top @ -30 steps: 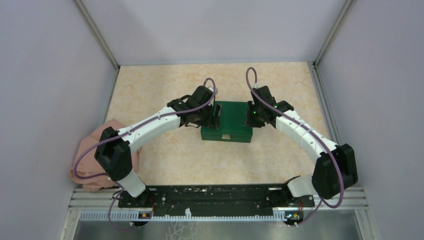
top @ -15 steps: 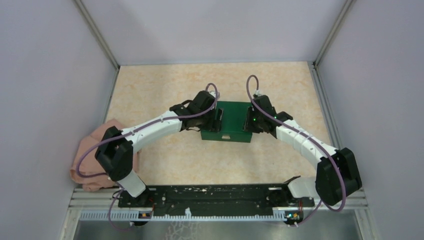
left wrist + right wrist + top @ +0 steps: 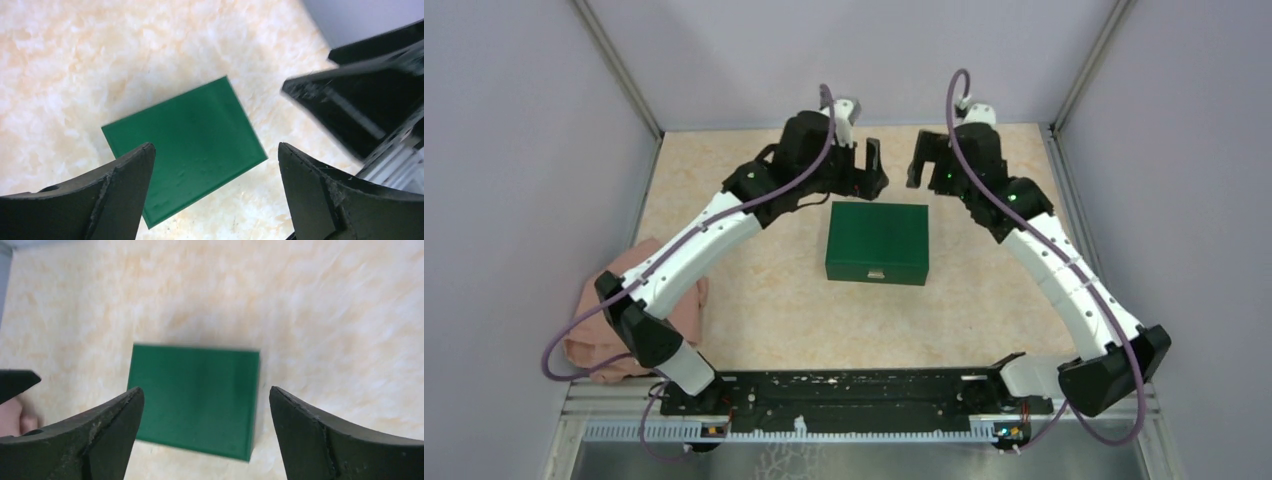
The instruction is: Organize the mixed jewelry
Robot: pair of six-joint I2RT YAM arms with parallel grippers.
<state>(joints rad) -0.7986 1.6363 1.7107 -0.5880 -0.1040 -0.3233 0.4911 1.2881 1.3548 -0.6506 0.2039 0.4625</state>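
We are counting one green box (image 3: 877, 243) on one tabletop (image 3: 754, 300). We are counting one pink cloth (image 3: 609, 330). We are counting two arms, the left arm (image 3: 714, 225) and the right arm (image 3: 1064, 270). We are counting two grippers, the left gripper (image 3: 215, 150) and the right gripper (image 3: 205, 390).

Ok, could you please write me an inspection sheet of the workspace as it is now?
Surface: beige marbled table.
Job's things: jewelry, nothing seen.
Box: green box shut, mid-table, clasp side towards the arm bases.
Clutter: pink cloth bunched at the table's left edge, beside the left arm.
Grippers: left gripper open and empty; right gripper open and empty; both in the air, apart from the box.
Cables: purple cables loop along both arms, none on the box.
Surroundings: pale walls on three sides; black rail at the near edge.
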